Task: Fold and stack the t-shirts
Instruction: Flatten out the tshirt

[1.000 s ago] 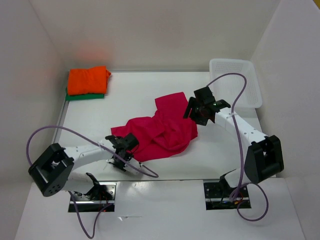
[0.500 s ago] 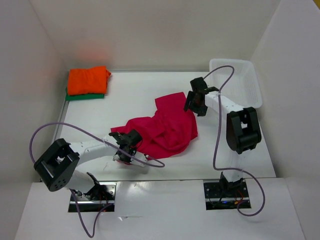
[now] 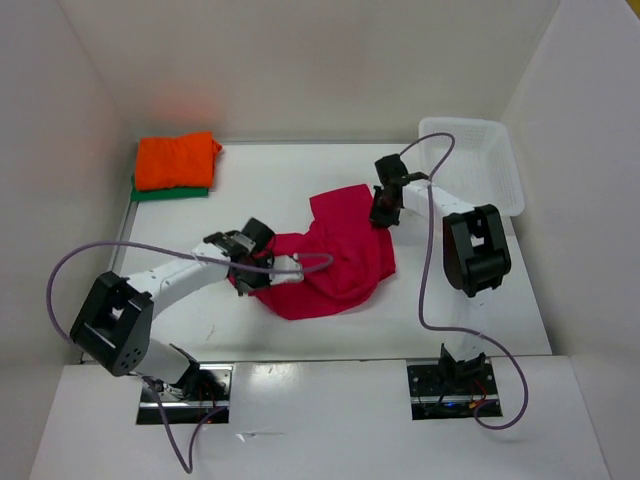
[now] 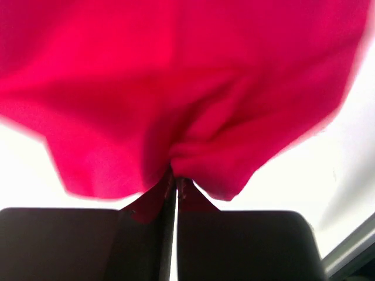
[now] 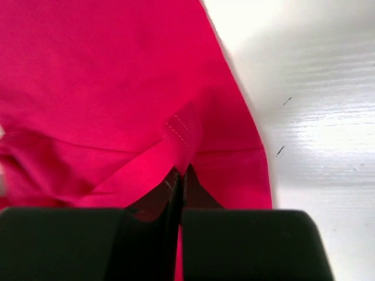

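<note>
A magenta-red t-shirt [image 3: 335, 255] lies crumpled in the middle of the table. My left gripper [image 3: 247, 268] is shut on its left edge, and the cloth [image 4: 187, 105] bunches into the closed jaws and hangs lifted above the table. My right gripper [image 3: 383, 212] is shut on a stitched hem at the shirt's right back corner [image 5: 179, 137]. An orange t-shirt [image 3: 176, 158] lies folded on top of a green t-shirt [image 3: 168, 192] at the back left corner.
A white mesh basket [image 3: 478, 165] stands at the back right. White walls close in the table on the left, back and right. Purple cables loop from both arms over the near part of the table.
Both grippers have shut on the magenta-red shirt. The left gripper has pulled its edge back and inward, bunching the cloth. The right arm reached further back to the shirt's corner.
</note>
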{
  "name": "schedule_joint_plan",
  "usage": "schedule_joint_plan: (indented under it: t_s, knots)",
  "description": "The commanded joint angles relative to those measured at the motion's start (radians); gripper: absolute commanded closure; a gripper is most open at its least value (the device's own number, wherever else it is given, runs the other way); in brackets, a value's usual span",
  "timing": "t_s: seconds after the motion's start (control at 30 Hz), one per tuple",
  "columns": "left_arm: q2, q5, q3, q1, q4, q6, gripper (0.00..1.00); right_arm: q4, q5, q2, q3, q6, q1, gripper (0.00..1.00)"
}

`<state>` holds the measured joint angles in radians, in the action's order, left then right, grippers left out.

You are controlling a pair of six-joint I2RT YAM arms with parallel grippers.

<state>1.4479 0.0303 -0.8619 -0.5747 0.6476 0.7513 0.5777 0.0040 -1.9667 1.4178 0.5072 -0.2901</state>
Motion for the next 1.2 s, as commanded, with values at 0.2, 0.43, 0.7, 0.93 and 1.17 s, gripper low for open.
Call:
schedule_joint_plan:
  t_s: [0.2,0.43,0.7,0.93,1.17]
  knots:
    - [0.003,0.120,-0.527,0.504,0.113,0.000,1.00,0.111,0.089,0.316,0.417,-0.007,0.065,1.00]
    - [-0.044,0.132,-0.651,0.635,0.135,0.054,1.00,0.185,0.107,0.534,0.264,0.022,0.111,1.00]
    - [-0.147,0.114,-0.297,0.513,0.190,0.062,1.00,0.114,-0.094,0.848,-0.481,0.276,0.071,1.00]
    - [-0.135,0.059,-0.126,0.500,0.161,0.052,1.00,0.165,-0.038,0.971,-0.592,0.379,-0.052,1.00]
    - [0.083,0.227,-0.556,0.552,0.184,-0.107,1.00,0.149,-0.029,0.515,-0.071,0.118,0.008,1.00]
